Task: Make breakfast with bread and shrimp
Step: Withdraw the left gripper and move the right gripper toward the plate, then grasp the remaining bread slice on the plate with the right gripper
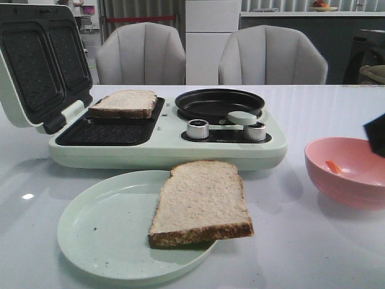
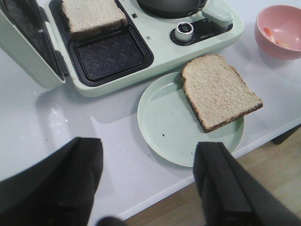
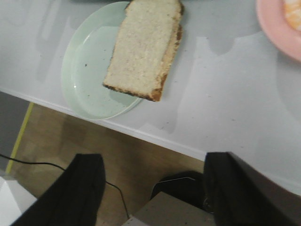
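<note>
One slice of bread lies on the far grill plate of the open sandwich maker. A second slice of bread rests on the pale green plate, overhanging its right rim. The shrimp lies in the pink bowl at the right. My left gripper is open and holds nothing, hovering over the table's front edge near the plate. My right gripper is also open with nothing in it, back past the table's front edge over the floor.
A black frying pan sits on the maker's right half, behind two silver knobs. The maker's lid stands open at the far left. Two grey chairs stand behind the table. A cable runs across the floor.
</note>
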You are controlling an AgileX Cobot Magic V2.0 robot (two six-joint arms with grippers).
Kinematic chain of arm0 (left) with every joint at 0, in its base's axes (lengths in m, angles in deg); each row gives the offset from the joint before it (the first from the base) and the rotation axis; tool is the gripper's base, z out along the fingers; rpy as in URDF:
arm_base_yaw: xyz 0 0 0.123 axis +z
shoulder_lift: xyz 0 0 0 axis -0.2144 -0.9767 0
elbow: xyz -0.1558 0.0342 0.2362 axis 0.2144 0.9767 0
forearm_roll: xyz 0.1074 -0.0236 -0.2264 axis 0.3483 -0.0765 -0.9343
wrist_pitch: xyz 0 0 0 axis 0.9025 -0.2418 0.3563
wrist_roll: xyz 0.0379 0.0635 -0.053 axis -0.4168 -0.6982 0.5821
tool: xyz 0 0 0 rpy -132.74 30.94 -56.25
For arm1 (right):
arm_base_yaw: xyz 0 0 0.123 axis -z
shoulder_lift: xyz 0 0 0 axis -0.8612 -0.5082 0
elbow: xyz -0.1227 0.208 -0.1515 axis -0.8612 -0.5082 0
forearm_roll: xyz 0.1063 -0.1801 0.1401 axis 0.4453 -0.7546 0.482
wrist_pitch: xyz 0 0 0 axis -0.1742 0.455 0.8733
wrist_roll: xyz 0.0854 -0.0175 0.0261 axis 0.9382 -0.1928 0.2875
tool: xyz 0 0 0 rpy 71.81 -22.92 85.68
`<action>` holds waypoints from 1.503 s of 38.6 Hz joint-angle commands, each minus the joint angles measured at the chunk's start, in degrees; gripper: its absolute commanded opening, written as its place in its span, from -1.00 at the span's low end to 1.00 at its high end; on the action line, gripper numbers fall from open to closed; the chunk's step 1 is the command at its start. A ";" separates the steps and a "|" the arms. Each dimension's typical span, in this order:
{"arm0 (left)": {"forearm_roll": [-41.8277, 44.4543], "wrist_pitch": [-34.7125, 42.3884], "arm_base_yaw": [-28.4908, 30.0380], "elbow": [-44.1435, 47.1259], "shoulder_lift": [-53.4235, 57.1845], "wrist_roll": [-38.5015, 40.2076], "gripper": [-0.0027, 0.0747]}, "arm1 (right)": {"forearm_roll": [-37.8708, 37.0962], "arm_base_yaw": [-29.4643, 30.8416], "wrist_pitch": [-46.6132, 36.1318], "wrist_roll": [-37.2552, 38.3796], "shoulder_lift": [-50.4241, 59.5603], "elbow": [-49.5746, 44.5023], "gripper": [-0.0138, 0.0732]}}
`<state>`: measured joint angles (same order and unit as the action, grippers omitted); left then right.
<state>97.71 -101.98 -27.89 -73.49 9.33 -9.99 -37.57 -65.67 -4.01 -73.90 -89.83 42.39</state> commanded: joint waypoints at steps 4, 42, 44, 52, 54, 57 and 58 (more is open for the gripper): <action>0.18 4.25 -0.44 -1.43 -0.01 0.14 0.31 | 10.40 -5.29 -5.70 -5.43 -8.79 1.46 0.58; 0.41 4.25 -0.44 -1.43 -0.01 0.14 0.31 | 15.54 -14.55 -9.99 -5.45 -48.90 24.64 0.37; 0.41 4.25 -0.44 -1.43 -0.01 0.14 0.31 | 15.54 -14.55 -9.86 -5.45 -48.96 24.91 0.23; 1.27 4.25 -0.44 -1.43 -0.01 0.14 0.31 | 14.71 -14.55 -10.72 -5.45 -48.38 25.04 -0.23; 1.30 4.25 -0.44 -1.43 -0.01 0.14 0.31 | 14.37 -14.55 -10.85 -5.45 -47.78 25.04 -0.30; 1.46 4.25 -0.44 -1.43 -0.01 0.14 0.31 | 14.07 -14.55 -11.06 -5.45 -46.00 25.04 -0.42; 1.50 4.25 -0.44 -1.43 -0.01 0.14 0.31 | 14.00 -14.55 -11.06 -5.50 -45.16 25.04 -0.45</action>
<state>98.37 -101.98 -27.89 -73.37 9.33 -10.03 -24.13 -80.17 -15.56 -78.48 -139.36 65.81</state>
